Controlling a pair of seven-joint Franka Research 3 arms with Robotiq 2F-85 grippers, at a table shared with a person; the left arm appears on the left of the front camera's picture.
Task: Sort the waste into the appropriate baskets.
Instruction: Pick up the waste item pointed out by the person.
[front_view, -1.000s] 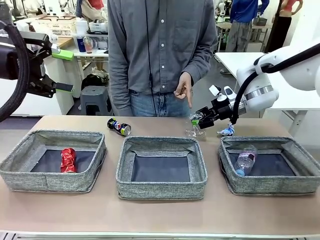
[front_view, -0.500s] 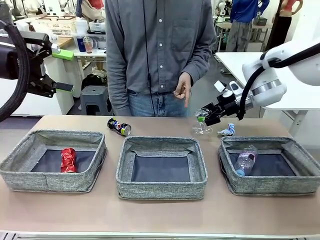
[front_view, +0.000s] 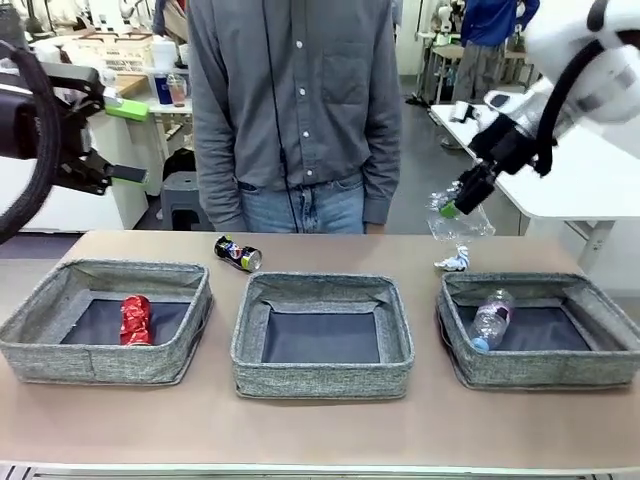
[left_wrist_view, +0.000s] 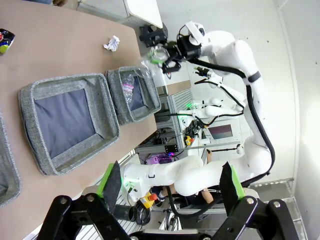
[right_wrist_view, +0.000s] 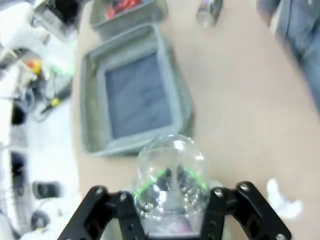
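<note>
While the right gripper (front_view: 452, 208) hangs in the air over the far right part of the table (front_view: 320, 430), its jaws are pinched narrow on a clear plastic cup (front_view: 456, 222), which is lifted clear of the tabletop; the wrist view shows the cup's rounded body clamped between the two green pads. In the front view the cup sits directly above a crumpled white-and-blue wrapper (front_view: 453, 263), which lies on the table just beyond the far left corner of the right basket (front_view: 540, 283). A clear plastic bottle (front_view: 490, 320) lies inside that basket, toward its left side. The middle basket (front_view: 320, 283) shows only its dark bottom. A crushed red can (front_view: 135, 320) rests in the left basket (front_view: 100, 270), near its middle. A dark blue soda can (front_view: 238, 253) lies on its side on the table, on the far side between the left and middle baskets, touching neither. The left gripper (front_view: 125, 142) is raised off the far left edge of the table with its jaws spread wide and nothing between them. A person (front_view: 295, 100) in a grey shirt stands at the far side, behind the middle basket.
</note>
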